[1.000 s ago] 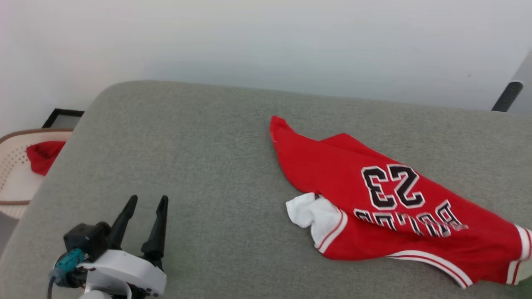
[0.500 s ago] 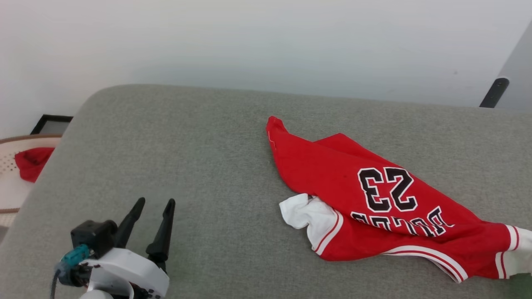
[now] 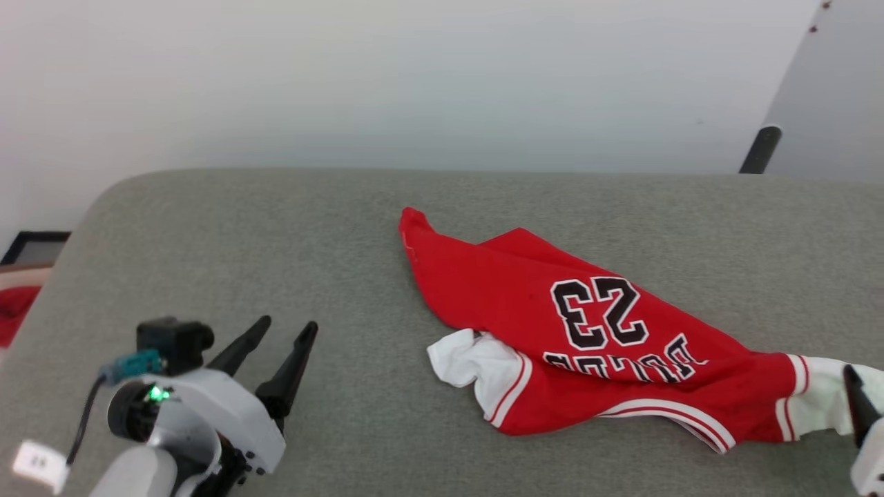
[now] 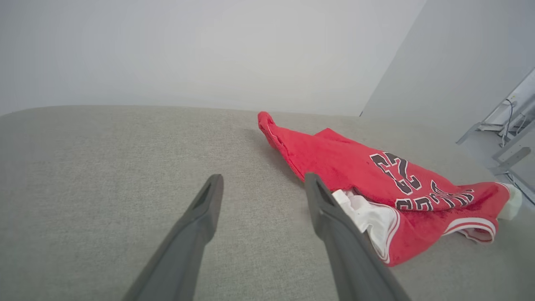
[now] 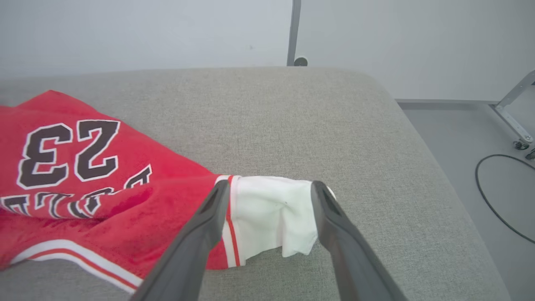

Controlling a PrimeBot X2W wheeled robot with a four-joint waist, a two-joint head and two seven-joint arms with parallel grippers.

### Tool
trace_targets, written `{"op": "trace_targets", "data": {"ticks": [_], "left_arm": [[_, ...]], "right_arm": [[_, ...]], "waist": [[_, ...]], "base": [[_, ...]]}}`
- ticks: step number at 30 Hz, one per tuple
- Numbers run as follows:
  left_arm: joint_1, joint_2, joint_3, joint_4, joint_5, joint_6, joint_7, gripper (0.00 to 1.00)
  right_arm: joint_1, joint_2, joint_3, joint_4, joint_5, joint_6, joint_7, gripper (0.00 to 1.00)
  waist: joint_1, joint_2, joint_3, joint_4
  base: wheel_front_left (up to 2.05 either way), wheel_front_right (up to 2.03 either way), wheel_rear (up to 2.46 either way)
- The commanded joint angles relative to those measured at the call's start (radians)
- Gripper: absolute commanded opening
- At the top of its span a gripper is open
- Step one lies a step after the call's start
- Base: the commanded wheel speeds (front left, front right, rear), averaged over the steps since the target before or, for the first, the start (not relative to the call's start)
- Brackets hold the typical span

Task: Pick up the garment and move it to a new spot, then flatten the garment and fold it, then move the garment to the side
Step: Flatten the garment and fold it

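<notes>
Red garment point(image 3: 594, 324) rumpled, "23" face-up | left hand point(image 3: 289, 322) spread, empty | right hand point(image 5: 269, 186) spread astride white sleeve point(image 5: 271, 221), empty

White wrist housing point(image 3: 207, 414), tapered black fingers point(image 3: 286, 376)

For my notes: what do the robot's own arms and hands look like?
The left hand has two long, tapering dark fingers on a glossy white body, with a black camera block, a teal plug with dark cable and a small green light. The right hand has matching dark fingers.
</notes>
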Motion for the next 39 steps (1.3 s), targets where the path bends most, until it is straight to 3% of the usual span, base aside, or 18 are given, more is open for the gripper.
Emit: {"op": "trace_targets", "data": {"ticks": [1,10,17,26,39], "left_arm": [[-0.021,0.01,-0.004,-0.014,-0.021,0.001,0.047,1.0],[-0.129,0.03,-0.04,-0.004,-0.13,0.028,0.345,1.0],[-0.194,0.039,-0.072,0.03,-0.174,0.055,0.514,1.0],[-0.248,0.052,-0.095,0.103,-0.182,0.083,0.619,1.0],[-0.287,0.06,-0.153,0.213,-0.135,0.091,0.667,1.0]], "right_arm": [[0.017,0.02,0.014,-0.033,-0.008,-0.001,-0.013,1.0],[0.055,0.111,0.078,-0.174,-0.022,-0.001,-0.074,1.0],[0.042,0.158,0.127,-0.23,-0.025,-0.001,-0.126,1.0],[0.039,0.19,0.143,-0.222,-0.011,-0.001,-0.169,1.0],[0.011,0.196,0.15,-0.185,-0.002,-0.001,-0.206,1.0]], "waist": [[-0.0001,0.0,-0.01,-0.031],[-0.0001,0.0,-0.006,-0.119],[-0.0001,0.0,0.022,-0.2],[-0.0001,0.0,0.077,-0.284],[-0.0001,0.0,0.122,-0.334]], "base": [[0.0,0.0,0.0],[0.0,0.0,0.0],[0.0,0.0,0.0],[0.0,0.0,0.0],[0.0,0.0,0.0]]}}
